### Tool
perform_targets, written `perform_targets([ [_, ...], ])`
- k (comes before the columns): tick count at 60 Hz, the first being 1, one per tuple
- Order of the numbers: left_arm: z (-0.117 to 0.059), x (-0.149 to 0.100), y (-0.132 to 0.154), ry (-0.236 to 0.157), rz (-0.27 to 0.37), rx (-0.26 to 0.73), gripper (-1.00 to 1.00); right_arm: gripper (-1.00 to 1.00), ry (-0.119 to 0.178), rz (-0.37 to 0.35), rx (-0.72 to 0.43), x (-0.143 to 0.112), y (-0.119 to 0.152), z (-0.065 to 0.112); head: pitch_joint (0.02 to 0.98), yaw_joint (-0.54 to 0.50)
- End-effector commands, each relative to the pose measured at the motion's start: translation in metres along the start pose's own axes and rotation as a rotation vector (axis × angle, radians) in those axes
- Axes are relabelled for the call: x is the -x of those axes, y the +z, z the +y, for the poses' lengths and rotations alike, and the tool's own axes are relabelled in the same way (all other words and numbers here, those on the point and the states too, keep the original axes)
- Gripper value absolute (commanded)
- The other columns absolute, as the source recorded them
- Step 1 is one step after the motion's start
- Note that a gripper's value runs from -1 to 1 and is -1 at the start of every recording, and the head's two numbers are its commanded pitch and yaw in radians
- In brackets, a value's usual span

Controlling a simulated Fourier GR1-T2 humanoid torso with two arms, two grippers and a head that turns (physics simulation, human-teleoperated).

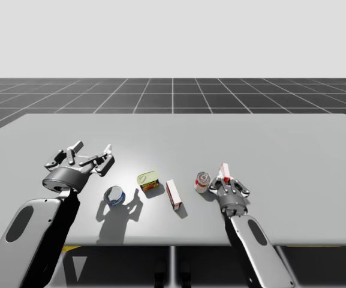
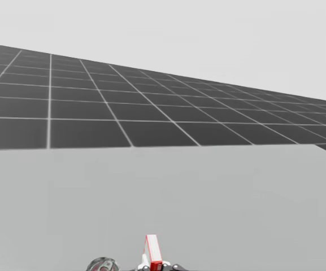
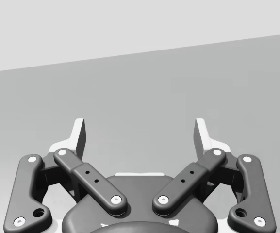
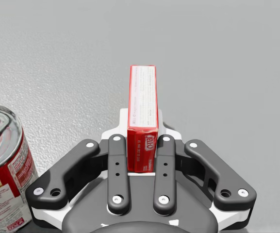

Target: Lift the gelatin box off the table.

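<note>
**benchwatcher:** So where was the box when you looked over?

**gr1_fan:** The slim red box [image 4: 142, 111] was in the robot's right tool [image 4: 142, 145]. Both fingers were pressed flat against its two broad sides, so it was properly clamped. The box stood on its narrow edge and pointed straight out ahead of the tool. From up high you could see it sticking up just past the right tool [image 1: 223, 182], near the front of the grey tabletop [image 1: 268, 144]. I honestly couldn't tell whether it had cleared the surface or not.

**benchwatcher:** Anything close to it?

**gr1_fan:** Yeah, a red-and-white can [image 1: 202, 182] stood upright just beside the tool, on the robot's left of it. Further that way a white-and-red box [image 1: 174, 193] stood on its narrow edge. Then came an upright can with a green and yellow label [image 1: 149, 180], and after that a short bluish can [image 1: 114, 195].

**benchwatcher:** And the other arm?

**gr1_fan:** The left tool [image 1: 92, 151] hung above the tabletop, well apart from the red box. Its fingers [image 3: 79, 138] were spread wide with nothing between them.
</note>
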Motion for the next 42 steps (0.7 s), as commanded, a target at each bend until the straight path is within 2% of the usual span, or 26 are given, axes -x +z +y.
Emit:
perform_targets([
  [1,0.001,0.0,0.0,0.0,0.001,-0.001,-1.0,1.0,-0.004,-0.04,0.077,-0.006,0.001,-0.011,0.403,-0.4],
  [11,0.001,0.0,-0.001,0.002,0.001,-0.001,-1.0,1.0,0.006,-0.121,0.082,-0.033,0.014,-0.014,0.411,-0.4],
  [24,0.002,0.0,-0.001,0.004,0.001,-0.004,-1.0,1.0,-0.006,-0.241,0.077,-0.082,0.032,-0.018,0.412,-0.4],
  [31,0.002,0.0,-0.001,0.003,0.002,-0.004,-1.0,1.0,-0.007,-0.341,0.097,-0.115,0.041,-0.024,0.412,-0.39],
  [32,0.003,0.0,-0.001,0.003,0.002,-0.004,-1.0,1.0,-0.011,-0.371,0.101,-0.125,0.045,-0.026,0.411,-0.39],
  [42,0.003,0.0,-0.001,0.005,0.003,-0.007,-1.0,1.0,-0.02,-0.484,0.105,-0.166,0.062,-0.031,0.409,-0.39],
])
